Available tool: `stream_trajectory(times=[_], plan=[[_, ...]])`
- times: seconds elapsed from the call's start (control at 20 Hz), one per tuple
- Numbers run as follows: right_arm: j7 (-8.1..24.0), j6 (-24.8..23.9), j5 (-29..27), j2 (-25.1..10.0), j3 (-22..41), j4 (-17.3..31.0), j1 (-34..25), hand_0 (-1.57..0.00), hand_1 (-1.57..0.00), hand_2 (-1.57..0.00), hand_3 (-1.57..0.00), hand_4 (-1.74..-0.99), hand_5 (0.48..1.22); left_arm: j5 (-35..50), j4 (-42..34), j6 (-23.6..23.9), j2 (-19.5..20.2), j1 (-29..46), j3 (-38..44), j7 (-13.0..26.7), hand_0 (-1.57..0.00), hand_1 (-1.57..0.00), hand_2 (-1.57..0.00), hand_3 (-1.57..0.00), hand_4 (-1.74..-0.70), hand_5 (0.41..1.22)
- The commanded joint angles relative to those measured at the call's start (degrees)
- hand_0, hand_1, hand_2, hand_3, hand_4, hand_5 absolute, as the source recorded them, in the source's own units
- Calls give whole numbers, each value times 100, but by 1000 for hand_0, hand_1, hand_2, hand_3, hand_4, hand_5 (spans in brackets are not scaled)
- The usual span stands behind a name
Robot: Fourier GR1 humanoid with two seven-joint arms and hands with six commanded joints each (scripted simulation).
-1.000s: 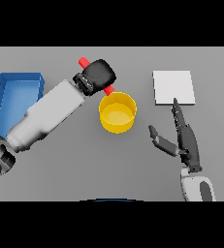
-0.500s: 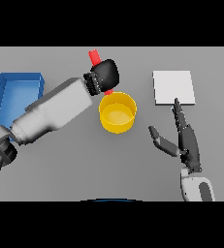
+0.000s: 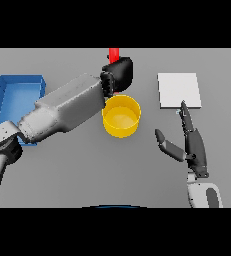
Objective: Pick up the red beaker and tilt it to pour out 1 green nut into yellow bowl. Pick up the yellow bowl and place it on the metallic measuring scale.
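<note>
My left hand is shut on the red beaker, of which only the top end shows above the dark fingers. It hangs just behind the yellow bowl, which stands on the table at the middle. No green nut is visible; the bowl's inside looks plain yellow. The metallic measuring scale lies as a flat pale square at the right rear. My right hand stays open to the right of the bowl, fingers straight and pointing toward the scale, thumb spread toward the bowl.
A blue tray sits at the left side, partly covered by my left forearm, which stretches diagonally from lower left to the bowl.
My left hand has carried the red beaker rightward and farther back, from left of the bowl to right behind it. The right hand has not moved.
</note>
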Motion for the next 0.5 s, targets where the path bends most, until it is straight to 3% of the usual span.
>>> stream_trajectory(times=[0.0,0.2,0.35,0.45], plan=[[-18,-17,22,-1,10,-50,55,1,1,1,1,-1138,572,-17,-29,-44,39,-169,4,-118,-1571,-1571,-1571,-1570,-1732,1221],[134,-90,151,38,58,21,-103,1,1,1,1,-1133,557,-20,367,-6,236,-1077,291,-317,-1571,-1571,-1571,-1571,-1727,1221],[-38,29,27,38,72,30,-87,1,1,1,1,-1128,554,264,951,281,515,-1524,932,-119,-1571,-1571,-1571,-1571,-1720,1221],[-2,126,-126,32,25,76,-158,1,1,1,1,-1105,559,630,1308,99,654,-1790,1510,171,-1571,-1571,-1571,-1571,-1725,1221]])
